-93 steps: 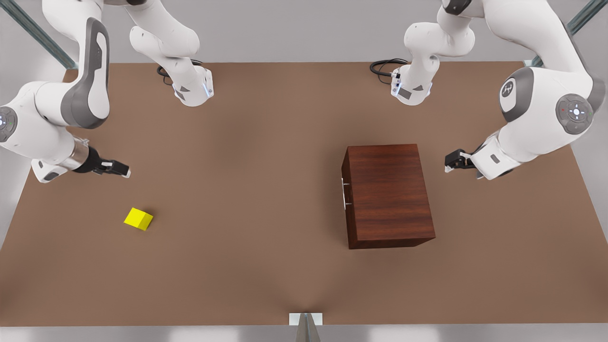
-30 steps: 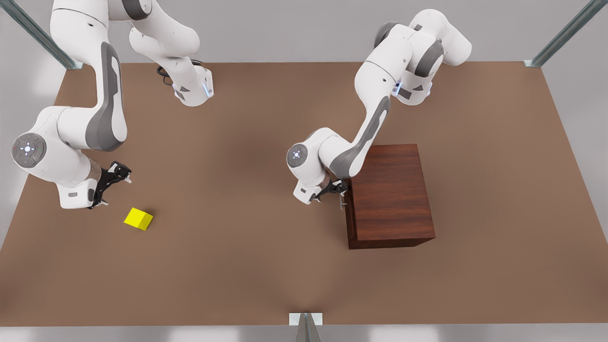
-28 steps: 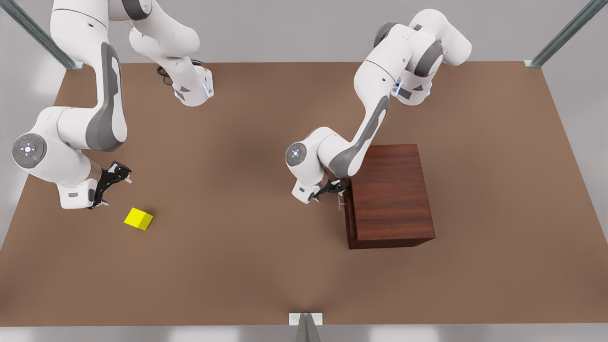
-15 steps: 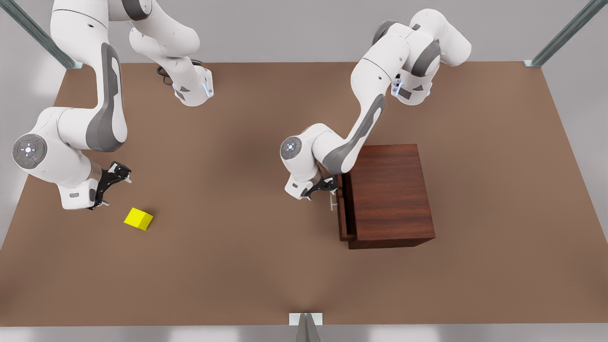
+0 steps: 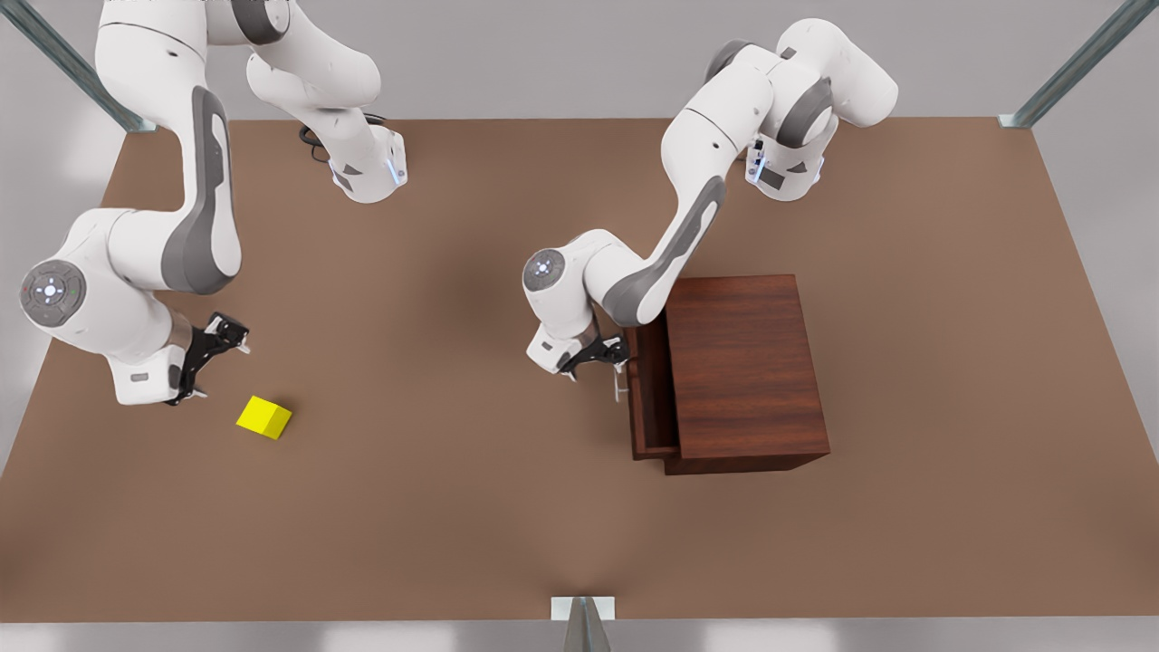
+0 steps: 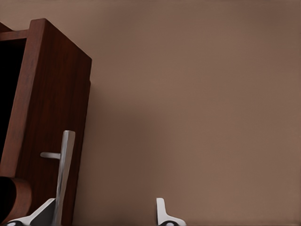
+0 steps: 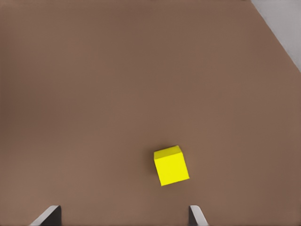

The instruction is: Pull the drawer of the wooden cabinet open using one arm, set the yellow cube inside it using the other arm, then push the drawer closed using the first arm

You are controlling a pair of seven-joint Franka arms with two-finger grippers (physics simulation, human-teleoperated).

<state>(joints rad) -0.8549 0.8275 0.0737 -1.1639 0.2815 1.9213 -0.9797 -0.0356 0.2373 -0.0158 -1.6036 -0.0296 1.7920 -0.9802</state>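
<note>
Pulling the drawer [image 5: 654, 395] from the cabinet [image 5: 744, 371], we judge it partly open; more travel is needed. Our left gripper [image 5: 601, 359], arm bent low, sits at the handle [image 6: 63, 176], fingers spread, one touching it. Our right gripper [image 5: 206, 358] waits, fingers apart, just beside the yellow cube [image 7: 171, 165] on the table [image 5: 453, 471].

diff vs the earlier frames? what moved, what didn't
The left gripper swung round from behind the wooden cabinet to its front, hooked the handle with open fingers, and has drawn the drawer partway out toward the front view's left. The right gripper turned down near the yellow cube, then waited, open. Cube and cabinet stayed put.
</note>
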